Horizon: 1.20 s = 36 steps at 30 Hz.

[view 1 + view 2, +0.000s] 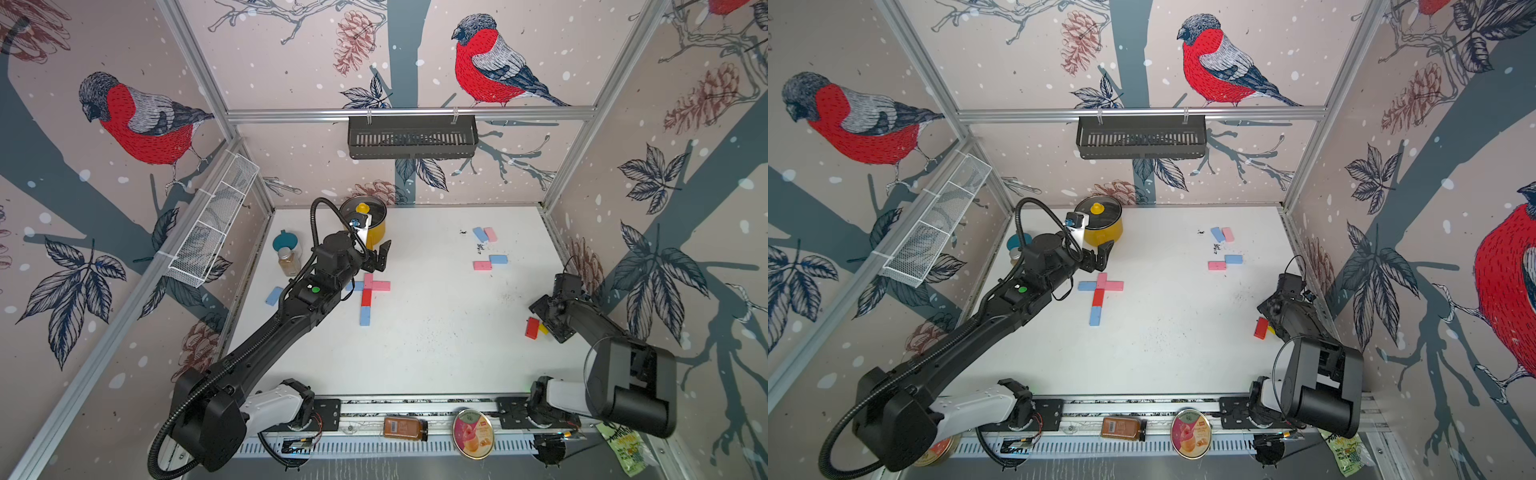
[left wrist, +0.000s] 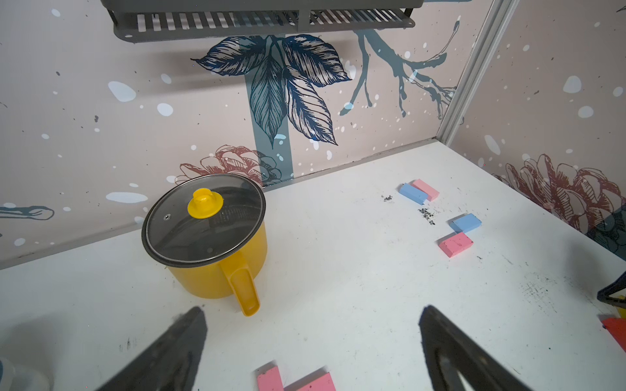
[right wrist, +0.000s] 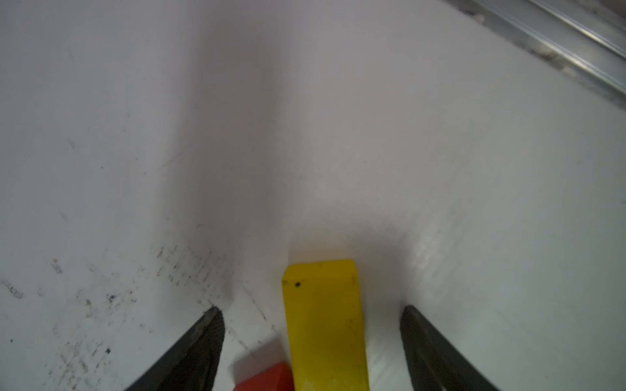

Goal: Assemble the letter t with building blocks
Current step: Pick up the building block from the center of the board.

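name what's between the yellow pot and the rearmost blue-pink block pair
Bare table plus dark specks by the pair, shown in the left wrist view.

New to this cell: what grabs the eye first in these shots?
A cross of pink, blue and red blocks lies on the white table, left of middle, with the open left tool hovering just behind it. Behind that stands a lidded yellow pot by the back wall. At the table's right edge the open right tool straddles a yellow block.
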{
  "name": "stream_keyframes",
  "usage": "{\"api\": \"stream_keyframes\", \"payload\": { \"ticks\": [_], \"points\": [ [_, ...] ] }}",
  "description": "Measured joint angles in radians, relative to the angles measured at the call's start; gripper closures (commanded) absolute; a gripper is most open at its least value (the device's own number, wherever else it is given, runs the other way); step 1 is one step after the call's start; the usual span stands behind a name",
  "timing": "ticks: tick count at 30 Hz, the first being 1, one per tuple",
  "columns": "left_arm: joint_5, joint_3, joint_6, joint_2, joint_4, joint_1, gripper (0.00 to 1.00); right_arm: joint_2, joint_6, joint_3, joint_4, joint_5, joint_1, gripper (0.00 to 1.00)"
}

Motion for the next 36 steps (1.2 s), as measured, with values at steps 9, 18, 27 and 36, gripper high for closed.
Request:
{"api": "stream_keyframes", "payload": {
  "ticks": [9, 18, 27, 36],
  "points": [
    [-0.001, 0.006, 0.014, 0.008, -0.002, 0.000, 0.03, 0.025, -0.005, 0.008, 0.008, 0.028, 0.008, 0.46],
    [-0.016, 0.017, 0.015, 0.016, -0.020, -0.001, 0.03, 0.032, -0.032, 0.002, 0.033, 0.044, 0.045, 0.74],
    [-0.033, 0.017, 0.015, 0.016, -0.030, -0.001, 0.03, 0.031, -0.098, 0.004, 0.043, 0.033, 0.151, 0.91],
    [-0.049, 0.017, 0.015, 0.009, -0.030, -0.001, 0.03, 0.048, -0.187, 0.035, 0.045, -0.003, 0.262, 0.95]
  ]
}}
